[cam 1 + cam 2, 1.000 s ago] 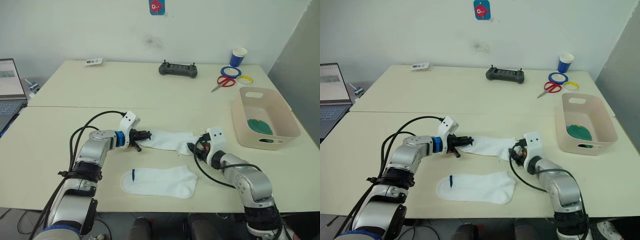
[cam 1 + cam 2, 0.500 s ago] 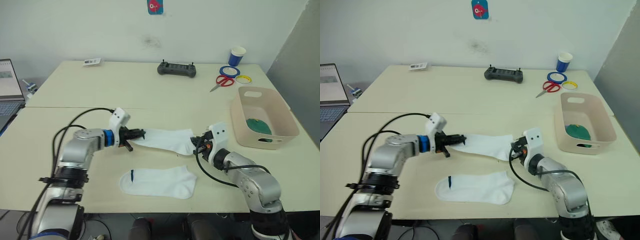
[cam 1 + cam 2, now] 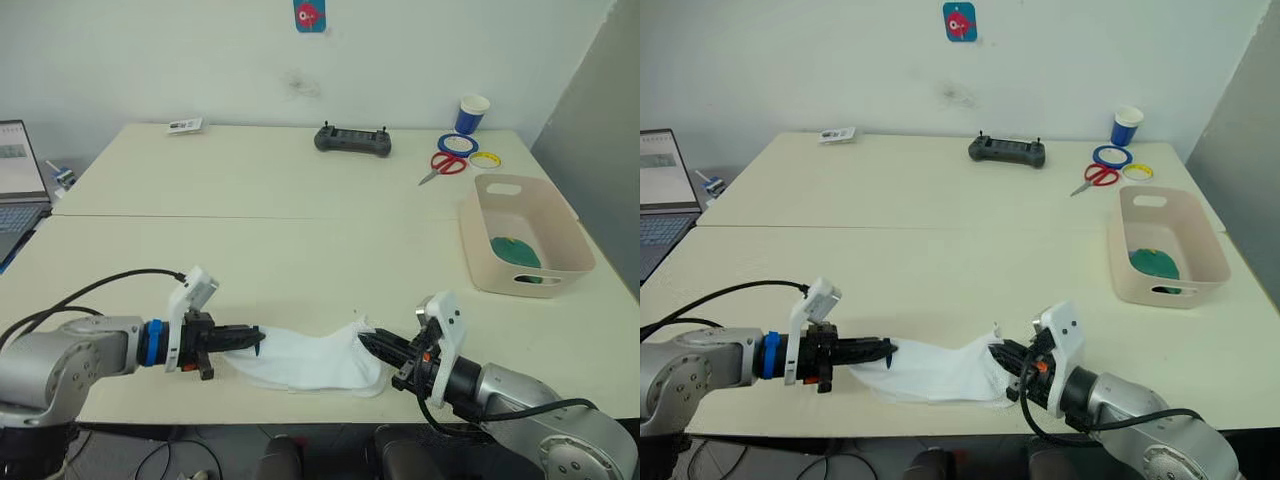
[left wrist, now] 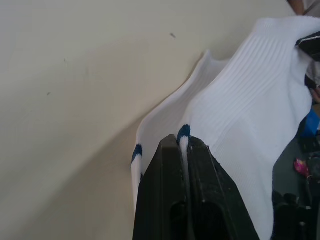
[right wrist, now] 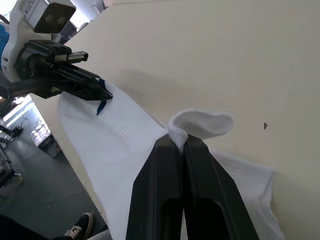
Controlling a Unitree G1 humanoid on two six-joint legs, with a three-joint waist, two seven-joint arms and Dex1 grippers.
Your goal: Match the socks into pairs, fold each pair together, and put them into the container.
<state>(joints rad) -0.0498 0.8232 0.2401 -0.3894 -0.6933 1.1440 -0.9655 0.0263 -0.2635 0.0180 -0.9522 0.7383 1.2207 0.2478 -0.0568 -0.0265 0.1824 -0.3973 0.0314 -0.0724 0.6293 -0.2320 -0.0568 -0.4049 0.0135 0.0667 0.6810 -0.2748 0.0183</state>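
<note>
White socks point(image 3: 305, 362) sit stacked at the table's point(image 3: 300, 250) near edge, the left gripper point(image 3: 252, 340) pinching one end, the right gripper point(image 3: 368, 343) clamped on the other. A green pair point(image 3: 518, 251), I think, lies in the container point(image 3: 480, 250); folding comes next.

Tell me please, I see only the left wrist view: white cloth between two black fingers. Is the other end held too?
Observer: Yes. The right end effector is shut on the other end of the white sock.
Operator: Is a second sock there?
Observer: Yes, it lies flat on the table under the held one; its blue mark peeks out.
Operator: Is something in the tub?
Observer: The tub holds a dark green bundle.
</note>
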